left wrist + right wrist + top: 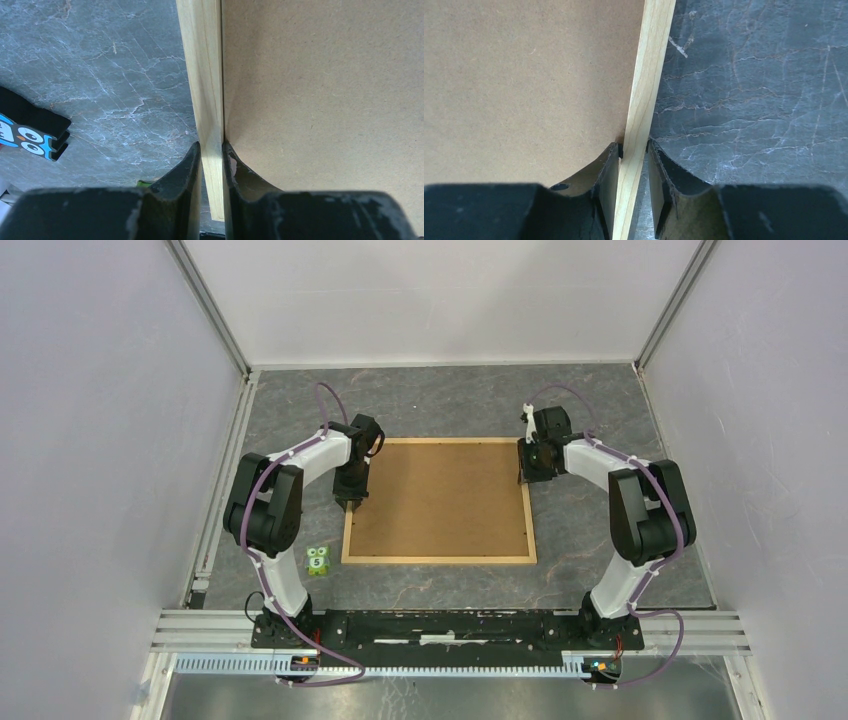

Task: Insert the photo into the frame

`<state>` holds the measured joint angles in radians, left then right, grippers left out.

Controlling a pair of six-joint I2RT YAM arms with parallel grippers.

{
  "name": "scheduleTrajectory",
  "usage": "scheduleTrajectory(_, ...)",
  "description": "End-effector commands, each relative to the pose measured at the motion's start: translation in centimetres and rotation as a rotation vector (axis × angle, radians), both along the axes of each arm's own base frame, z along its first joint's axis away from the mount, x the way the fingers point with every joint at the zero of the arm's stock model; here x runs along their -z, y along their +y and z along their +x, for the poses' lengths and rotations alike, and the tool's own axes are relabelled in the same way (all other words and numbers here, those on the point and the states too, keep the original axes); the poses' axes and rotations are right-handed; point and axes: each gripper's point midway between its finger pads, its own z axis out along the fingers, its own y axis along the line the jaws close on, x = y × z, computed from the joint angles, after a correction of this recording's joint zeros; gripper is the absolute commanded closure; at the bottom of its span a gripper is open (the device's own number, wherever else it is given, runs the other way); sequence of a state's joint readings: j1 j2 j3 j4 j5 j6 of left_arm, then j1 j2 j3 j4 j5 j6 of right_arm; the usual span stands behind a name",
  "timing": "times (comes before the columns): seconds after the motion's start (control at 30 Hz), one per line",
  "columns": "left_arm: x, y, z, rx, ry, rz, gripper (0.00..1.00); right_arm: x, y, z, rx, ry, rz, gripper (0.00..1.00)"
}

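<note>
The frame [440, 560] of thin light wooden strips lies flat on the grey table, filled by a plain brown backing board [440, 495]. The photo is hidden or out of view. My left gripper [352, 502] is shut on the frame's left strip [200, 60], one finger outside it and one on the board [325, 90] side; it also shows in the left wrist view [211, 147]. My right gripper [524, 478] is opening around the frame's right strip [651, 60], beside the board [524, 75]; it also shows in the right wrist view [634, 147].
A small green owl toy [318, 560] stands on the table just left of the frame's near left corner. A blue and black owl piece [27, 137] shows at the left edge of the left wrist view. Enclosure walls stand on three sides.
</note>
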<state>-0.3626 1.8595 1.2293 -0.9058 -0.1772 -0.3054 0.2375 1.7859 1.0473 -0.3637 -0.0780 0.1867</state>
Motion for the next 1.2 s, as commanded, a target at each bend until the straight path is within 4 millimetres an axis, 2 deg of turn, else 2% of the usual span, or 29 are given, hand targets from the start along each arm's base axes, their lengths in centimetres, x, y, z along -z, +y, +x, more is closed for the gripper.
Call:
scheduleTrajectory(0.0,2.6,-1.3,-1.0,0.037,0.048,-0.044,0.86,5.0,3.0,-4.9,-0.07,0.218,0.158,0.66)
scheduleTrajectory(0.07,2.6,-1.2,-1.0,0.037,0.049,-0.041,0.86,2.9,3.8,-3.8,-0.082,0.171,0.229,0.58)
scheduleTrajectory(0.17,2.6,-1.2,-1.0,0.036,0.048,-0.042,0.86,-0.2,3.3,-2.5,-0.074,0.09,0.232,0.47)
scheduleTrajectory(0.3,2.7,-1.4,-1.0,0.036,0.051,-0.05,0.86,-2.3,1.2,-1.6,-0.048,0.033,0.115,0.46)
scheduleTrajectory(0.4,2.6,-1.5,-1.1,0.041,0.05,-0.051,0.86,-2.8,0.1,-1.2,-0.022,0.015,0.052,0.54)
scheduleTrajectory(0.57,2.6,-1.6,-1.2,0.045,0.051,-0.049,0.86,-3.2,1.2,-0.4,-0.045,0.008,0.102,0.68)
scheduleTrajectory(0.73,2.6,-1.6,-1.1,0.044,0.049,-0.05,0.86,-4.2,1.3,0.8,-0.033,-0.024,0.109,0.69)
scheduleTrajectory(0.9,2.6,-1.7,-1.1,0.045,0.049,-0.053,0.86,-4.4,1.3,1.1,-0.032,-0.014,0.115,0.7)
scheduleTrajectory(1.17,2.6,-1.8,-1.2,0.048,0.051,-0.055,0.86,-3.1,0.8,0.6,-0.031,0.019,0.085,0.71)
